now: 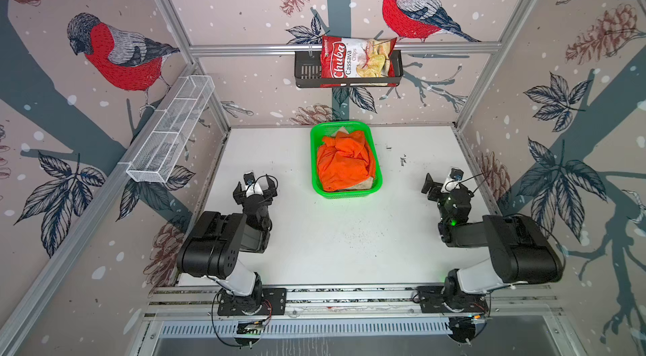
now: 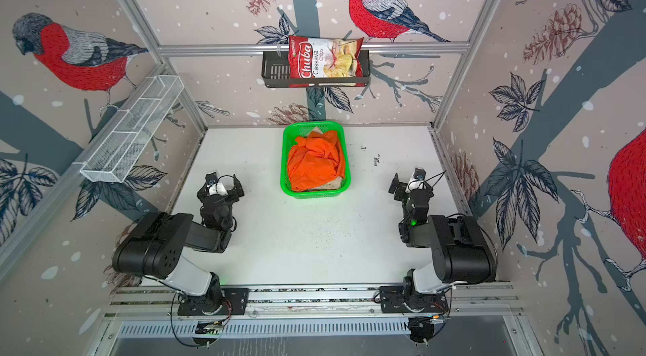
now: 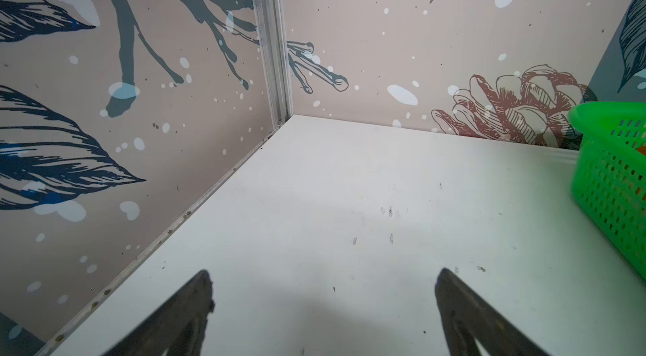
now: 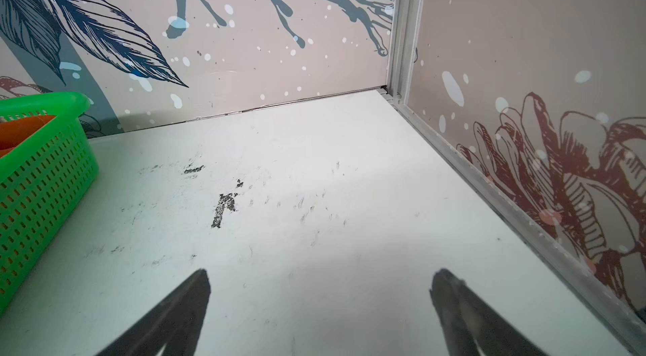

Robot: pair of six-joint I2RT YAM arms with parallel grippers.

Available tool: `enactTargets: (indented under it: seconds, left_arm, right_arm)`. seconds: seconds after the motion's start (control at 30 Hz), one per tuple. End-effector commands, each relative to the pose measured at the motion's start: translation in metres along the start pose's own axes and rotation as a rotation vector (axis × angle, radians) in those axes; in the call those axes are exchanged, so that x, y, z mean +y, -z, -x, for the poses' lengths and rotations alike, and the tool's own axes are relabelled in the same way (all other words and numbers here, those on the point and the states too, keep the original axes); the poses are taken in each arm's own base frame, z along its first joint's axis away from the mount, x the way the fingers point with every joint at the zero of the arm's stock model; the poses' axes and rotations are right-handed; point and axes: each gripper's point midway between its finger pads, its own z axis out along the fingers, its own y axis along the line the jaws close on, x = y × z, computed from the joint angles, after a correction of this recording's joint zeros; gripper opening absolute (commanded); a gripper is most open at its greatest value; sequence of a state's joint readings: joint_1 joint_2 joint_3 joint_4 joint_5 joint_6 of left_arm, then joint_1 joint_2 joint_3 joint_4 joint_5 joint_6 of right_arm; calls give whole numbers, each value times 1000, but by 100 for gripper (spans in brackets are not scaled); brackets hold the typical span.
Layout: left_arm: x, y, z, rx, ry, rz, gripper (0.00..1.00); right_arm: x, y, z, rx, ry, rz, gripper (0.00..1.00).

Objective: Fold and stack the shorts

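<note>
1. The orange shorts (image 1: 344, 163) are seen crumpled in a loose heap inside the green basket (image 1: 344, 193). Most of the basket is filled by them in both top views.
2. A beige pair of shorts (image 1: 365, 183) is glimpsed underneath. Only pale scraps are shown at the basket's near right corner and back edge, so how that pair lies cannot be told.
3. The basket is set on the white table (image 1: 349, 249), toward the back wall and roughly midway between the side walls.
4. The left gripper (image 1: 255, 189) is held to the near left of the basket, well apart from it. Its jaws are spread wide. In the left wrist view the two dark fingers (image 3: 195, 301) are seen over bare table, with a corner of the basket caught at the edge of that picture.
5. The right gripper (image 1: 441, 181) is held to the near right of the basket, also well apart from it. Its jaws are spread wide too, and in the right wrist view its fingers (image 4: 454, 301) are shown over bare table.
6. Dark scuff marks (image 4: 223, 209) are spotted on the table between the right gripper and the basket.
7. On the back wall a black shelf (image 1: 306, 71) is mounted, and a bag of chips (image 1: 356, 59) is stood in it.
8. A white wire rack (image 1: 171, 130) is fixed along the left wall.
</note>
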State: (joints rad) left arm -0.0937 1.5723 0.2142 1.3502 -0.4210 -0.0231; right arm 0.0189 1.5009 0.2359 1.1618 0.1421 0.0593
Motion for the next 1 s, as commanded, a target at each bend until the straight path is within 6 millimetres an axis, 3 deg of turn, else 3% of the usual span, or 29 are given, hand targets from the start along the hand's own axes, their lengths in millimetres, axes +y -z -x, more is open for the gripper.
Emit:
enactTargets:
  seconds: [0.0, 0.8, 0.97]
  left_arm:
    - [-1, 0, 5, -19, 7, -2, 98]
    - [0, 0, 5, -20, 7, -2, 97]
    - [-17, 16, 29, -70, -63, -40, 96]
  right_arm:
    - [0, 0, 8, -30, -19, -3, 99]
    - [0, 1, 9, -35, -19, -2, 99]
    - [10, -1, 27, -11, 26, -12, 100]
